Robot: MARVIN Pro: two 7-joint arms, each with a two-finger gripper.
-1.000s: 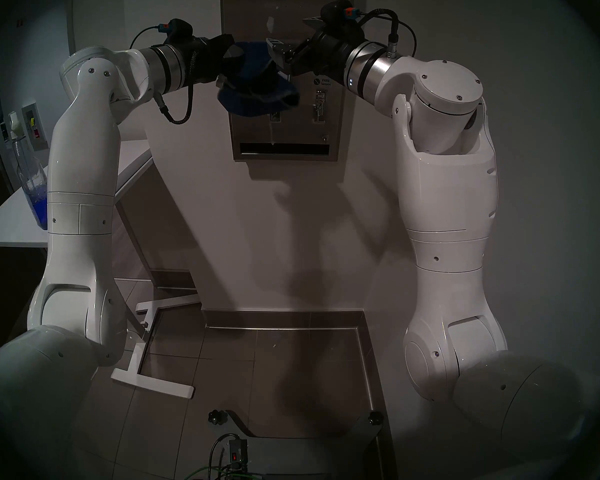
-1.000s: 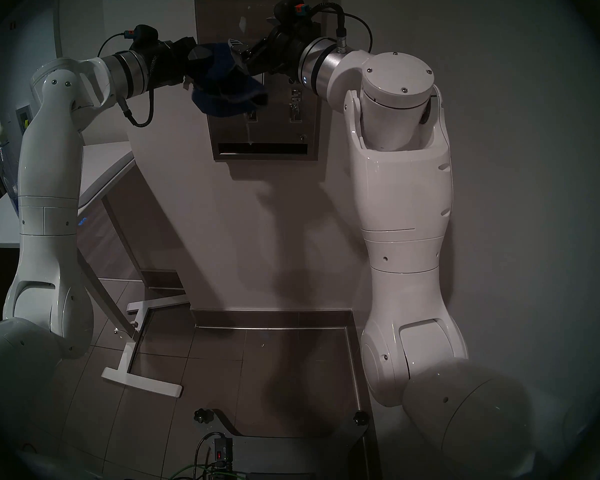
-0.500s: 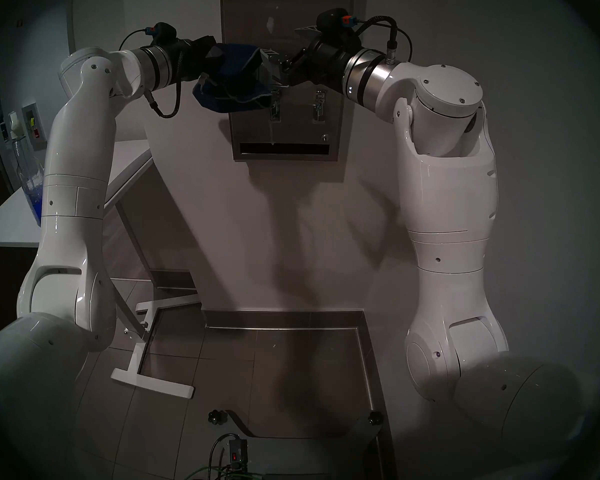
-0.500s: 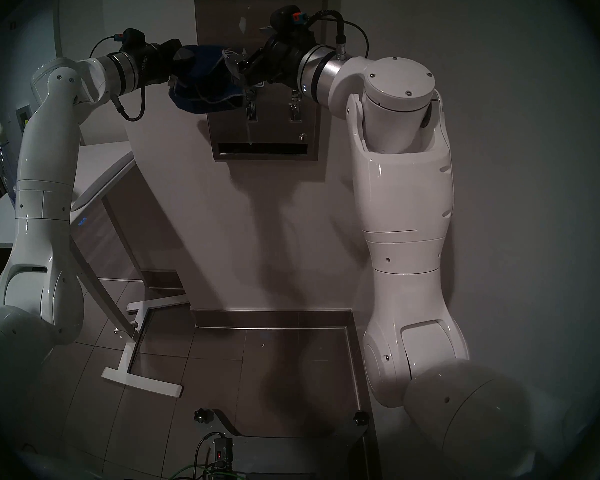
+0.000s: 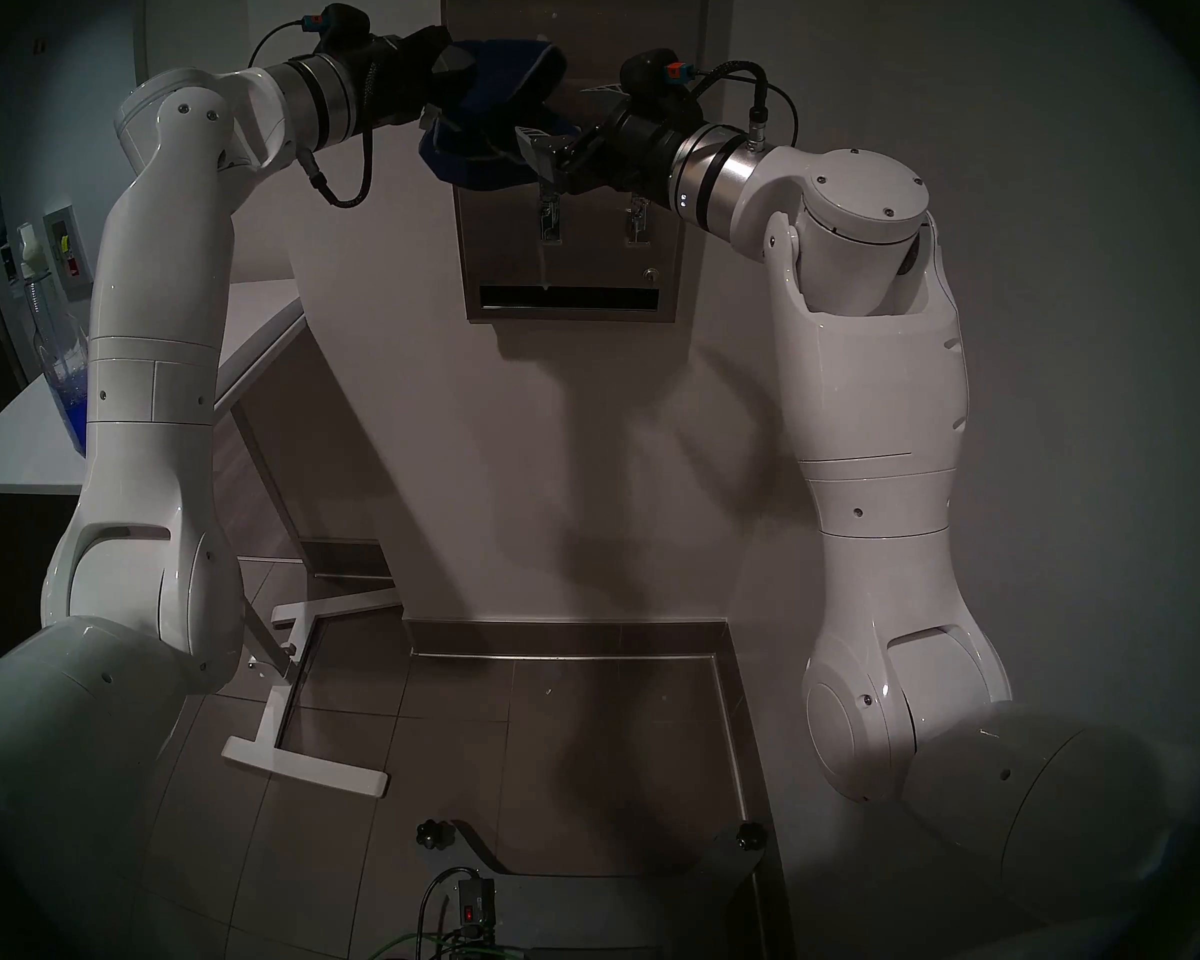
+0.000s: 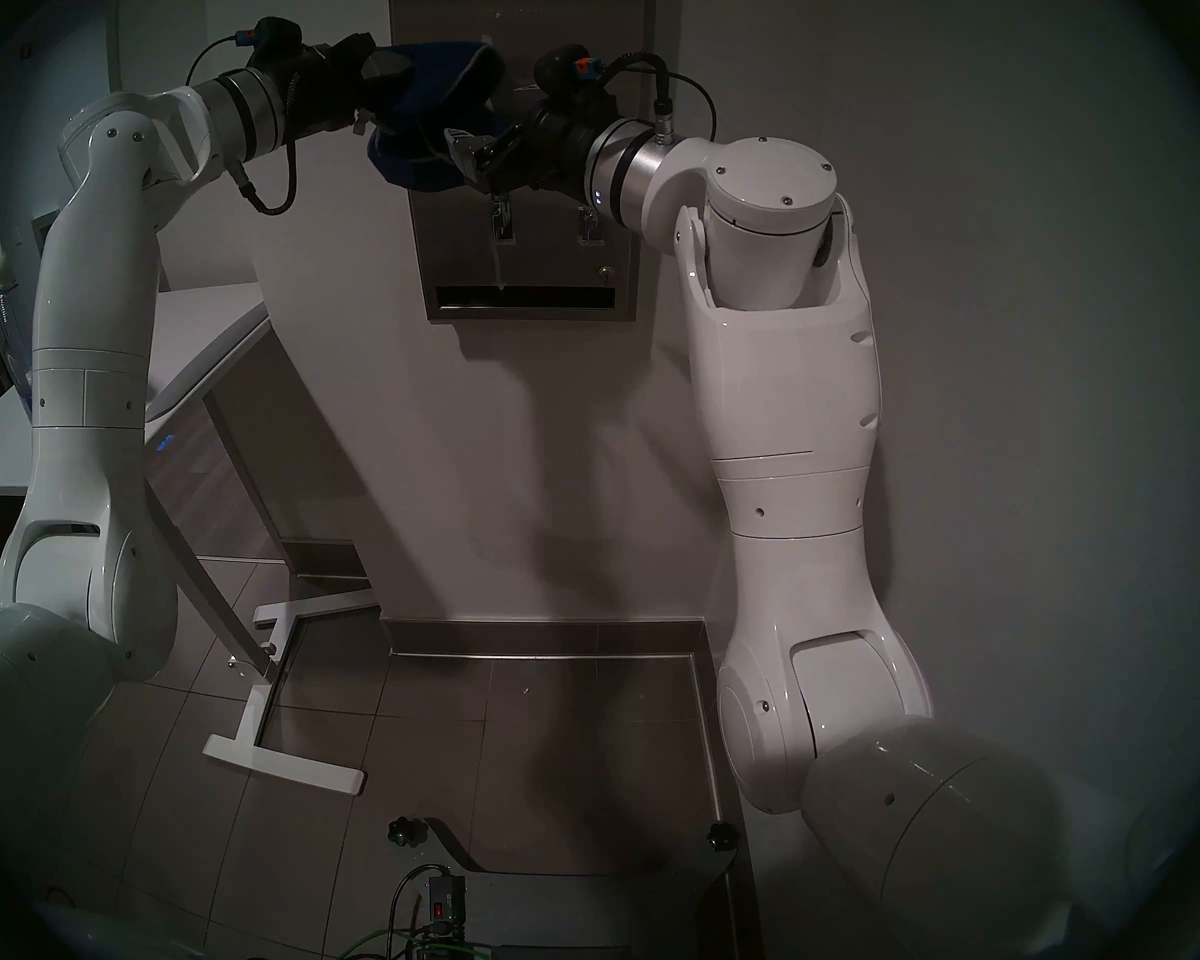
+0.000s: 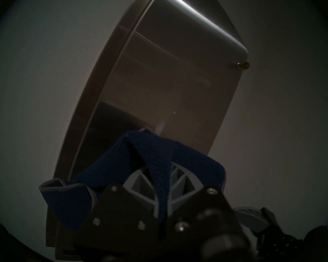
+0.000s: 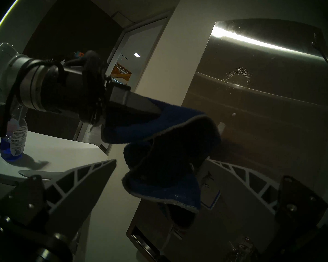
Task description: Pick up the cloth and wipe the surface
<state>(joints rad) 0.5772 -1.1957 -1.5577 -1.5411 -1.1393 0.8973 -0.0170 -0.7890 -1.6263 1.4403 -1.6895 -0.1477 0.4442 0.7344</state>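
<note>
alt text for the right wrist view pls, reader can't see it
The left gripper is shut on a dark blue cloth, which hangs in folds in front of a brushed steel dispenser panel speckled with spray. The right gripper is open, its fingers spread at the bottom corners; a spray bottle stands on a white tabletop behind.
</note>
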